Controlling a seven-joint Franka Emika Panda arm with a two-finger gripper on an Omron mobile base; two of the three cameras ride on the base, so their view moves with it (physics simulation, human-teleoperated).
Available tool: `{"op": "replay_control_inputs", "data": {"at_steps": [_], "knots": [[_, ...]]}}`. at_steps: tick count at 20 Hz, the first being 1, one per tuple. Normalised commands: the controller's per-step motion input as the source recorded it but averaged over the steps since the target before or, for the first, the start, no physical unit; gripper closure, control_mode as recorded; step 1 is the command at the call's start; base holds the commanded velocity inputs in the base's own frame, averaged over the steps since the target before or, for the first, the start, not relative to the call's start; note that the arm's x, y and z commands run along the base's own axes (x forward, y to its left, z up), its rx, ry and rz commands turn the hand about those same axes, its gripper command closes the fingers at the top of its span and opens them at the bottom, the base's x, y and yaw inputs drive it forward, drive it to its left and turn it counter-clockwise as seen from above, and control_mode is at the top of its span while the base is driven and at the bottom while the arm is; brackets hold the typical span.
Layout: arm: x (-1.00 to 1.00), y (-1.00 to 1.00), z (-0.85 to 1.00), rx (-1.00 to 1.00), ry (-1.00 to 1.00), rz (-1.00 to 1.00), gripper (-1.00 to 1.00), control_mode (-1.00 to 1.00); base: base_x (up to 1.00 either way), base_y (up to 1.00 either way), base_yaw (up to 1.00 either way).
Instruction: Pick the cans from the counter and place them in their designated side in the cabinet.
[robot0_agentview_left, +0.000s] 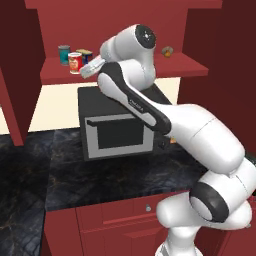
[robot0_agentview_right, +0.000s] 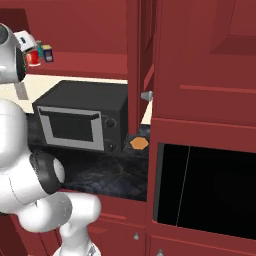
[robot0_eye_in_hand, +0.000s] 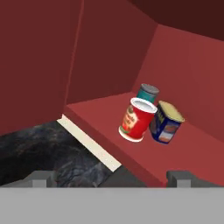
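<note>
My arm rises from the base, folds over the microwave and reaches up and left to the cabinet shelf, where my pincer hangs just off the shelf's front edge, spread wide and holding nothing. From left to right on the shelf stand the teal can, the red can and the navy-blue can, bunched together near the left side panel. The red can stands in front of the teal one and hides its lower part, and touches or nearly touches the blue one. All three cans sit just ahead of my fingertips, apart from them. The black counter lies below.
</note>
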Motion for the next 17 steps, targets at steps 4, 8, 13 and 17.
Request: {"op": "replay_control_inputs", "data": {"at_steps": [4,8,13,17], "knots": [[-0.86,-0.45,-0.23,0.04,-0.13,0.03,-1.0,-1.0,0.0,0.0,0.0],[-0.84,-0.45,-0.21,0.04,-0.12,0.03,-1.0,-1.0,0.0,0.0,0.0],[-0.77,-0.26,-0.16,-0.01,-0.03,0.0,-1.0,-1.0,0.0,0.0,0.0],[-0.62,-0.18,-0.02,-0.05,0.06,0.0,-1.0,-1.0,0.0,0.0,0.0]]}}
